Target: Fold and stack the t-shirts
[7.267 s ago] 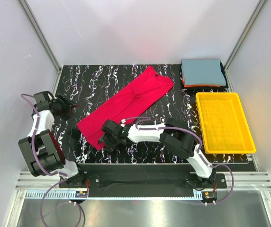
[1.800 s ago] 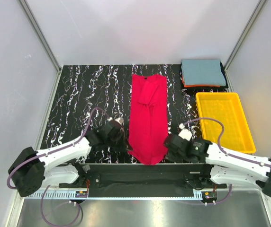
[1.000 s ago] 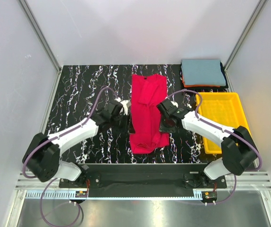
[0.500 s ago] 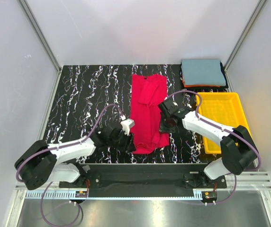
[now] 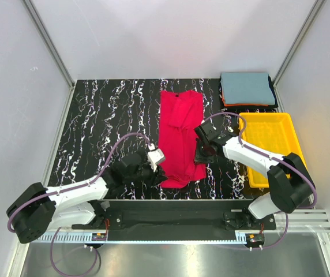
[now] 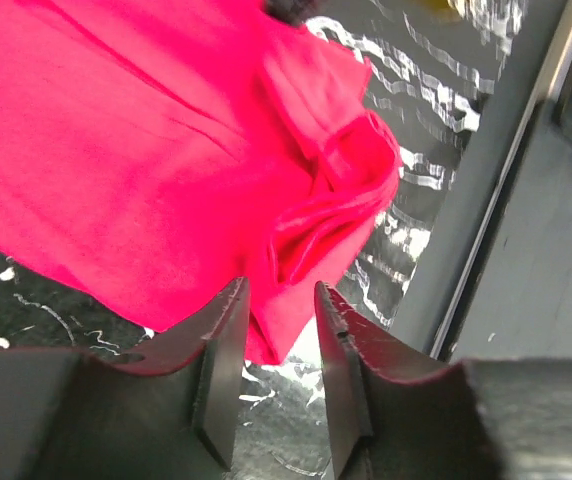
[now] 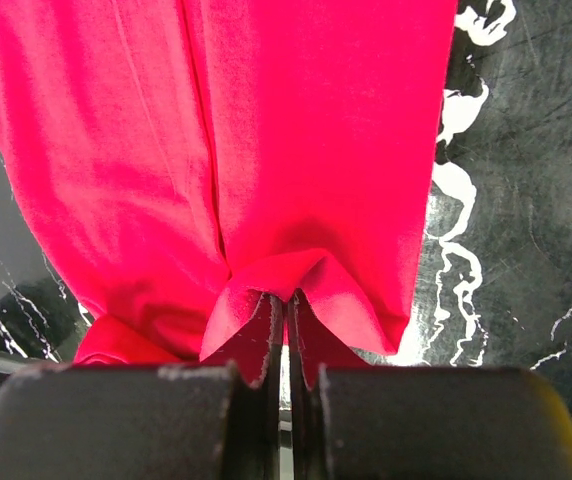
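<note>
Top external view: the red t-shirt (image 5: 179,133) lies as a long strip left of the yellow tray (image 5: 269,117), its near end bunched up. The right gripper (image 5: 202,154), between shirt and tray, is pressed together, pinching a fold of the shirt's tray-side edge. The left gripper (image 5: 159,173), on the shirt's side away from the tray, stands spread, with the near hem in the gap. The folded t-shirts (image 5: 246,88) sit stacked just behind the tray. The table (image 5: 107,115) lies bare beyond the shirt, farthest from the tray.
</note>
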Robot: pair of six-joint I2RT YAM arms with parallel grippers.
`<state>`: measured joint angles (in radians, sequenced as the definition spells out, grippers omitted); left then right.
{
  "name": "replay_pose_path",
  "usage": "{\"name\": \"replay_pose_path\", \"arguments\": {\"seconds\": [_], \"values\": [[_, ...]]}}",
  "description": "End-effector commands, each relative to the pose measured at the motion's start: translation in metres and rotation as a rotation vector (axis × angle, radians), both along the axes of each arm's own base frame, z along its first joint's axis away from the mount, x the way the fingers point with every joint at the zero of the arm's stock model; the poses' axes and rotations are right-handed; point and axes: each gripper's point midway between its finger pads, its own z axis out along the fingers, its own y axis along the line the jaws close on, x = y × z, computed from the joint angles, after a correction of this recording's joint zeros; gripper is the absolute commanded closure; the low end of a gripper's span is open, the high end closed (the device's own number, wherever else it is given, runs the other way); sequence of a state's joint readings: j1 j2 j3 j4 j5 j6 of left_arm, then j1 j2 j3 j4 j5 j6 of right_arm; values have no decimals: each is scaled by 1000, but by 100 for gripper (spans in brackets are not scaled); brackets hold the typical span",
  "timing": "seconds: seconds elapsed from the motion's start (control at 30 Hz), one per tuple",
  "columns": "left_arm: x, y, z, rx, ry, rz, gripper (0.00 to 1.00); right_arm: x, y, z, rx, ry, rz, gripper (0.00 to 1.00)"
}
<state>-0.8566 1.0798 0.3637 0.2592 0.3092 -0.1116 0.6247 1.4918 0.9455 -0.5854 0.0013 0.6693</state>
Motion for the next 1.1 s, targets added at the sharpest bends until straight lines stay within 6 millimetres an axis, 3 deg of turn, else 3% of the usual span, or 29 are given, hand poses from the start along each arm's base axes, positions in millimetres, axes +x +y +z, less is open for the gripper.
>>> {"name": "replay_pose_path", "arguments": {"seconds": [0.0,0.13,0.6,1.07], "values": [[4,-12,14,-7,-187,-106,65,5,4,8,50,-34,20,100],[0,-16,11,-5,-222,-153,62,5,4,11,66,-42,20,100],[15,-27,-5,70,-238,-163,52,4,12,17,131,-49,51,100],[22,-36,-12,102,-254,-195,53,1,13,13,144,-40,56,100]]}}
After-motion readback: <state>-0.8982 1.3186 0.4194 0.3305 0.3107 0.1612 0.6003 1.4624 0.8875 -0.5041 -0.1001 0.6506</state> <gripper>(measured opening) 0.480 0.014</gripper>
